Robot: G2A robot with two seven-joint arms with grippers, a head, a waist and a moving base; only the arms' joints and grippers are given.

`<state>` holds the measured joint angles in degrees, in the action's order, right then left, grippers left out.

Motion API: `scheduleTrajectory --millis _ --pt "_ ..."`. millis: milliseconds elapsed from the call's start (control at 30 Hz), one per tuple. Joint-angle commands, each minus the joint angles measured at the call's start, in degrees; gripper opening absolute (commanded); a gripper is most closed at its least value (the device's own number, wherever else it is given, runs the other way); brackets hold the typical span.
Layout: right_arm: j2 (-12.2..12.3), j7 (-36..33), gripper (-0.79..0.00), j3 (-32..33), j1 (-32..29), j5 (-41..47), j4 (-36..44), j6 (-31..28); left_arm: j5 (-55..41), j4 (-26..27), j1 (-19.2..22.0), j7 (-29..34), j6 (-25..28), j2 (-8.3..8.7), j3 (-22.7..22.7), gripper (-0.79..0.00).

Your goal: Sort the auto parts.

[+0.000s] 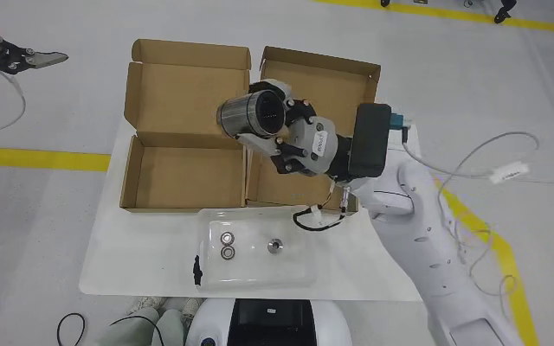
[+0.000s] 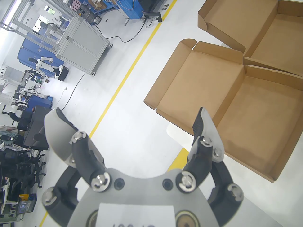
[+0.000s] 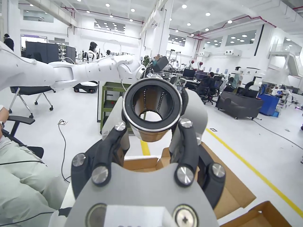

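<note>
A white table [image 1: 130, 259] is seen beneath the right gripper's jaws, and two open cardboard boxes are set side by side on it. The left box [image 1: 182, 177] lies below and to one side of those jaws. The right box [image 1: 320, 82] lies partly under them. A clear plastic tray [image 1: 299, 268] is placed on the table nearer the robot than those jaws, well apart from them. The right gripper [image 3: 153, 116] is held above the place where the two boxes meet. Its jaws are pinched on the sides of a linear ball bearing [image 3: 151, 134], a steel sleeve whose hollow bore shows rows of balls. The left gripper [image 2: 129, 116] is held out beyond the table's edge, over the floor, with its jaws spread wide. The left box is seen ahead of them. In the tray, two small ring bearings [image 1: 228, 244] are laid touching, and a small round part [image 1: 275, 246] is set near them but apart.
</note>
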<state>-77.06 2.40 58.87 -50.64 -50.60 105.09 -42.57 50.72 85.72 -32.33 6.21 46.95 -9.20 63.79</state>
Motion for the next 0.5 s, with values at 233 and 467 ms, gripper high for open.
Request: scheduleTrajectory --millis 233,467 --pt "-0.4 -0.7 -0.785 0.3 3.9 3.6 1.4 -0.5 0.0 0.0 0.0 0.0 0.0 0.0 0.0 0.0" --pt "-0.5 1.3 -0.785 0.9 4.0 3.4 2.4 -2.4 0.0 0.0 0.0 0.0 0.0 0.0 0.0 0.0"
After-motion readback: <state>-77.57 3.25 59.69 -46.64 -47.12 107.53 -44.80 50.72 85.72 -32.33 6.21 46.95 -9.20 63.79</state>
